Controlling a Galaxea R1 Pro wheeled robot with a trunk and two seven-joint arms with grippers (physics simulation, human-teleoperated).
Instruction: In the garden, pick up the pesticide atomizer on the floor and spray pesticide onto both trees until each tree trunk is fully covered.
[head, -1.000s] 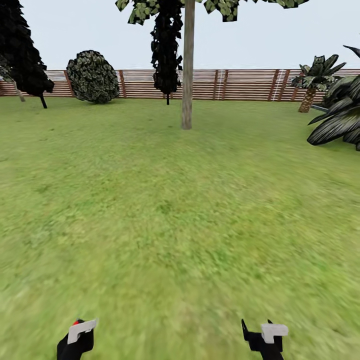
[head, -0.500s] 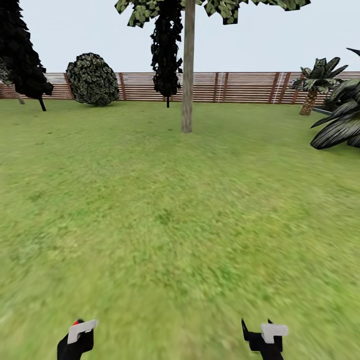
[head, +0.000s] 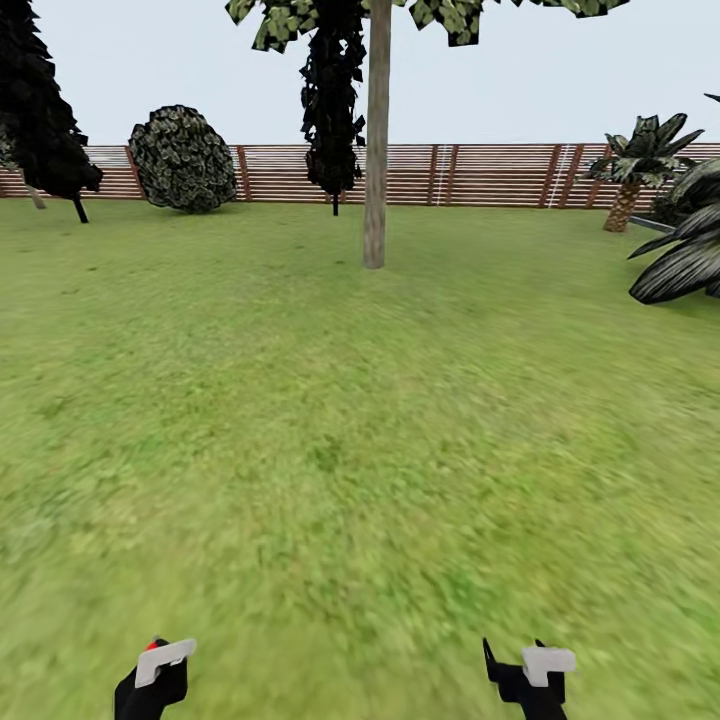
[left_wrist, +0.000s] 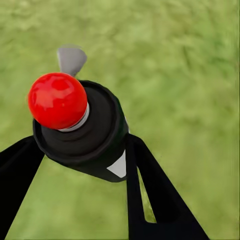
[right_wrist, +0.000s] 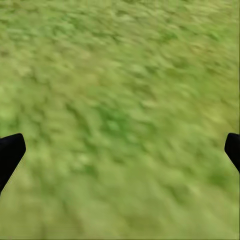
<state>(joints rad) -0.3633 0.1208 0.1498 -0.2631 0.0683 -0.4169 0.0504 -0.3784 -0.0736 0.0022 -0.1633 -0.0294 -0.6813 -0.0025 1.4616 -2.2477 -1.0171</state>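
In the left wrist view, my left gripper (left_wrist: 80, 147) is shut on the pesticide atomizer (left_wrist: 97, 132), a black bottle with a red ball tip and a white patch. The head view shows that gripper (head: 155, 678) at the bottom left, the red tip poking up above it. My right gripper (head: 530, 672) sits low at the bottom right; in its wrist view it (right_wrist: 120, 150) stands open over bare grass. A tree trunk (head: 375, 150), straight and grey-brown, rises from the floor (head: 350, 450) far ahead, near the middle. No white specks show on it.
A brown slat fence (head: 480, 175) closes the lawn behind the trunk. A round bush (head: 183, 158) and dark trees (head: 40, 110) stand at the far left, another dark tree (head: 333, 100) behind the trunk. Palms (head: 640, 160) and spiky leaves (head: 685, 265) crowd the right edge.
The whole head view has crept forward toward the trunk, so the trunk's base sits a little lower and the palms slid right. Both grippers hold the same pose.
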